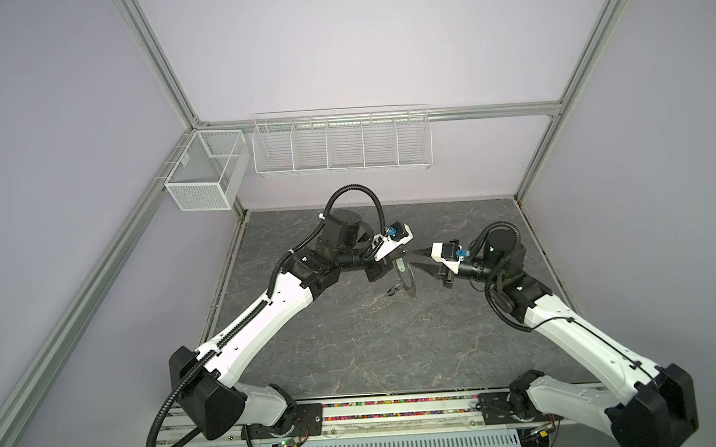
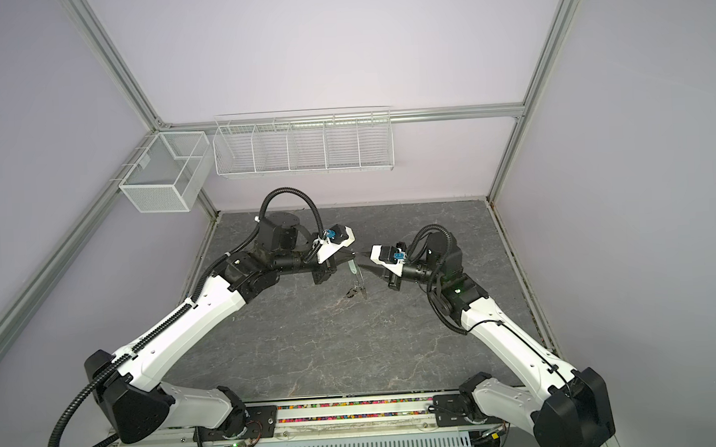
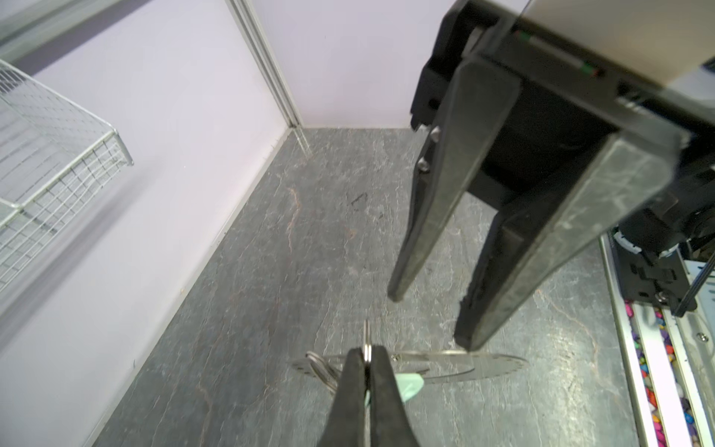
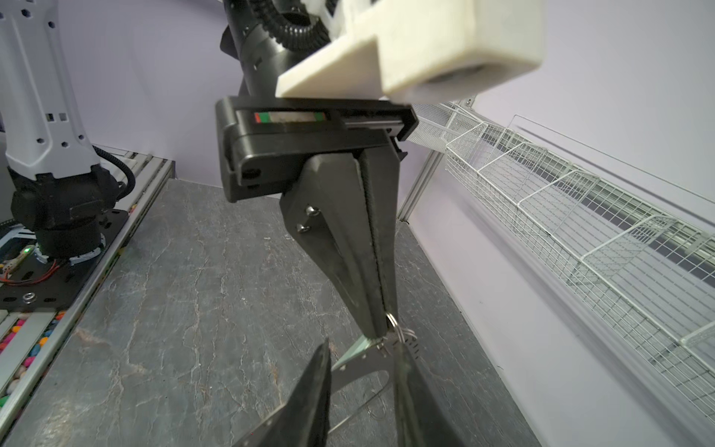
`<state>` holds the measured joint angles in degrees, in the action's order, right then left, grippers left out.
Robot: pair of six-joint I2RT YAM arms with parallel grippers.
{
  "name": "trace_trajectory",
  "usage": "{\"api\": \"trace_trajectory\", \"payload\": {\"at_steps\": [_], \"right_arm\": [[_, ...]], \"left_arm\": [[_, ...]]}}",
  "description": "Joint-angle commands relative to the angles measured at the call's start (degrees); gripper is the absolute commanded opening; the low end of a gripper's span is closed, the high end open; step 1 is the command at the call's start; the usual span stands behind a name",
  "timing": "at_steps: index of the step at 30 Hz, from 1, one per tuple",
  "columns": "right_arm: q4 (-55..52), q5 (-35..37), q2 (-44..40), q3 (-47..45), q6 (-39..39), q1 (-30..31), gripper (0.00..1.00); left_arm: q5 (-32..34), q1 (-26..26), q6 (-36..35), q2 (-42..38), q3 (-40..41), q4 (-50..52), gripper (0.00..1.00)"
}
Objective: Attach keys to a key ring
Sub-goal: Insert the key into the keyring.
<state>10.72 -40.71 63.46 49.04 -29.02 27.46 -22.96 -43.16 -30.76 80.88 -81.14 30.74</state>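
Above desk (image 3: 309, 251) centre, hold left hand (image 3: 367, 354) clamped on loop (image 3: 366, 333) at rim of ring (image 3: 483, 367). Bring open right hand (image 3: 429, 319) in toward 9 o'clock slowly, without nudging ring or tag (image 3: 410, 387).

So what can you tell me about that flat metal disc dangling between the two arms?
The disc is thin, flat grey metal shaped like a big washer, with a wide middle hole and tiny holes round its rim. Small wire loops thread through the rim. The left pincer is shut on one wire loop, so the disc hangs on edge over the table. A pale green tag dangles beside it. The open right pincer sits close to its rim; contact is unclear.
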Motion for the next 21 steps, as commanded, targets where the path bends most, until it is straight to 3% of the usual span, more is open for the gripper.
{"api": "trace_trajectory", "payload": {"at_steps": [1, 21], "right_arm": [[-4.1, 0.7, -0.8, 0.4, -4.1, -0.2, 0.29], [-1.2, 0.1, 2.3, 1.0, -1.7, 1.2, 0.22]], "left_arm": [[3.5, -1.4, -2.6, 0.9, -3.0, 7.1, 0.0], [-0.4, -3.1, -2.2, -1.0, -1.5, 6.1, 0.0]]}}
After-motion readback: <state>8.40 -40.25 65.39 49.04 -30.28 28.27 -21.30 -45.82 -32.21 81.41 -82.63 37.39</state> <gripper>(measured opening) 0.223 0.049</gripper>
